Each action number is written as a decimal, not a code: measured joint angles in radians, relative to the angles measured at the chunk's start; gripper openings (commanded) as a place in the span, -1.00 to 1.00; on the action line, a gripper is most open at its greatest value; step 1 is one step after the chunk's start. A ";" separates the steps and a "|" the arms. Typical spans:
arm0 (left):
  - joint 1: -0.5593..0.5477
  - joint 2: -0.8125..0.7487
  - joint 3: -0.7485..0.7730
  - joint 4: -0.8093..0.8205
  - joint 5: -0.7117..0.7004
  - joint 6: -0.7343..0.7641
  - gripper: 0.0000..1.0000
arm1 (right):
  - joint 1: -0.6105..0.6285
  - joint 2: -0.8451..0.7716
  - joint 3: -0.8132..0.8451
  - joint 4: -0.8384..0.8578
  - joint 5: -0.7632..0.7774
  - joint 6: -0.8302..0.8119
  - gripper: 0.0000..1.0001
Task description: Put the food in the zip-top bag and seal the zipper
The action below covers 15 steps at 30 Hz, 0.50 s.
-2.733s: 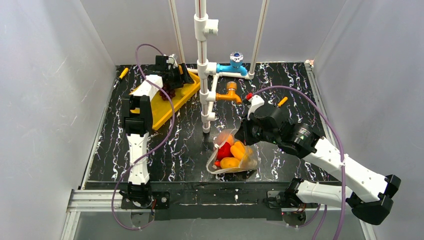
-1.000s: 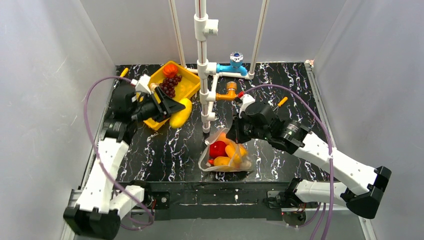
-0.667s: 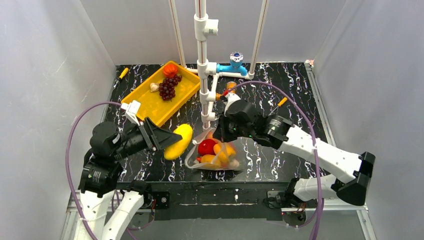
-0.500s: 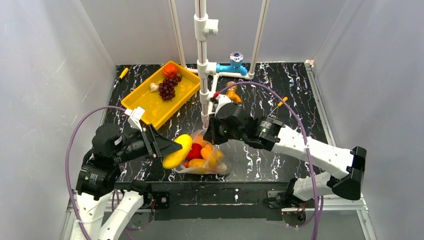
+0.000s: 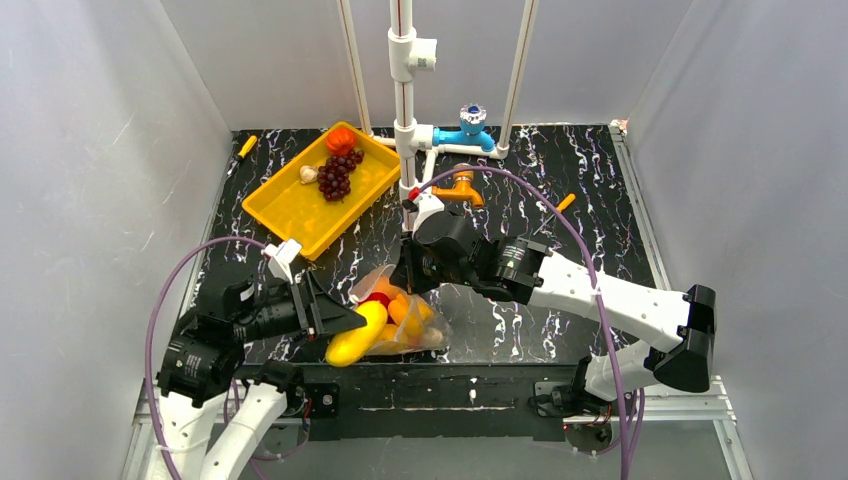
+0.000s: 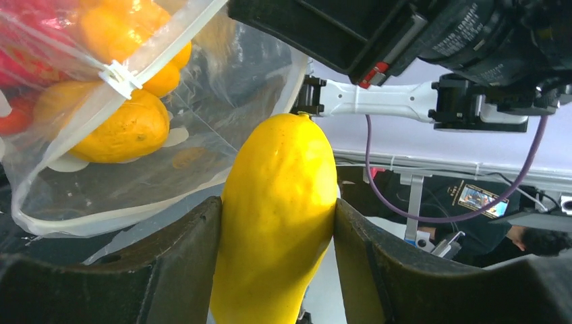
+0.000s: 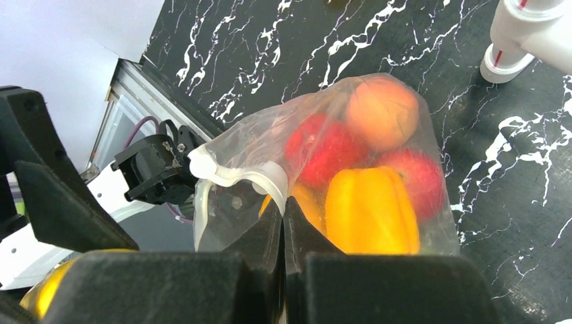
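Robot lab booth, white panel walls (image 5: pixel 90 150)

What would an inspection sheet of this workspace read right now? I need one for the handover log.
Surface: black marbled table, no spill seen.
Job's things: zip-top bag holds red, orange and yellow food; yellow fruit beside the bag, not inside; grapes, red piece and white piece in the yellow tray.
Clutter: blue tap and orange tap on a white pipe stand; two small orange-handled screwdrivers.
Grippers: left gripper shut on the yellow fruit; right gripper shut on the bag's zipper edge.
Cables: one purple cable loops off the left arm, another off the right.
Surroundings: white walls; metal rail at the near edge.
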 measured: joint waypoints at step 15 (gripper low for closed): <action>0.000 0.183 -0.010 -0.015 -0.279 0.033 -0.32 | 0.000 0.005 0.002 0.124 -0.094 0.004 -0.97</action>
